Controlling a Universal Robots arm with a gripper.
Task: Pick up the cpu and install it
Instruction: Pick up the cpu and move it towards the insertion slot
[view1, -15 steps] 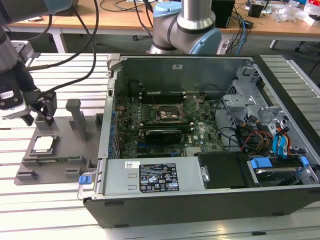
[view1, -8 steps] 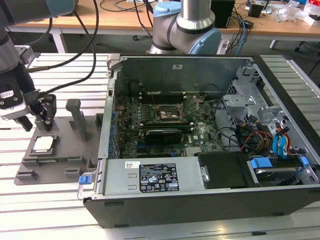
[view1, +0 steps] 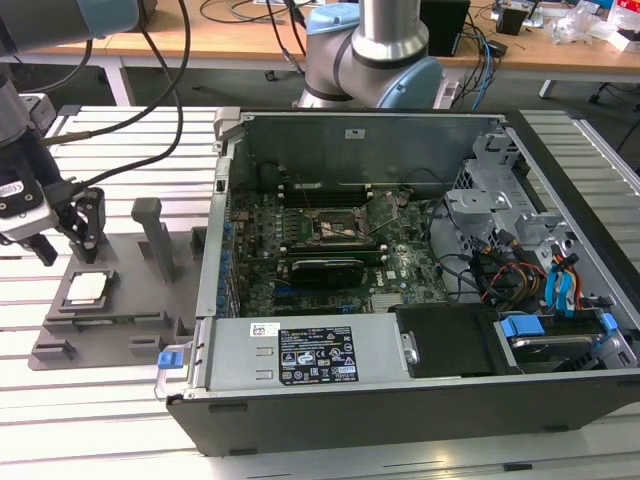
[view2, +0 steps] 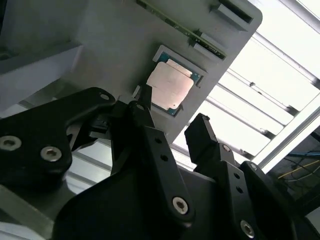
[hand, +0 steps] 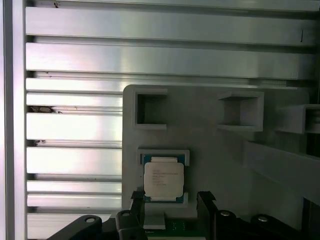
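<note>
Small square silvery-grey cpu (view1: 86, 288) lies flat in recess of grey plastic fixture tray (view1: 135, 312), on slatted aluminium bench (view1: 100, 385), at exterior view's left. Black two-finger tool (view1: 65, 240) hovers just above, jaws parted, empty. Judged light, stiff, thin, fragile; pinch opposite rim edges.

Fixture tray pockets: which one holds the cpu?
The framed pocket nearest the gripper holds the cpu; the two square pockets farther off are empty.

Arm (view1: 372, 52) stands at the back, wrist hangs at the exterior view's left w/ end effector (view1: 62, 243) pointing down, both black fingers (view2: 152, 145) spread apart, clear gap btwn them in both wrist views.
</note>
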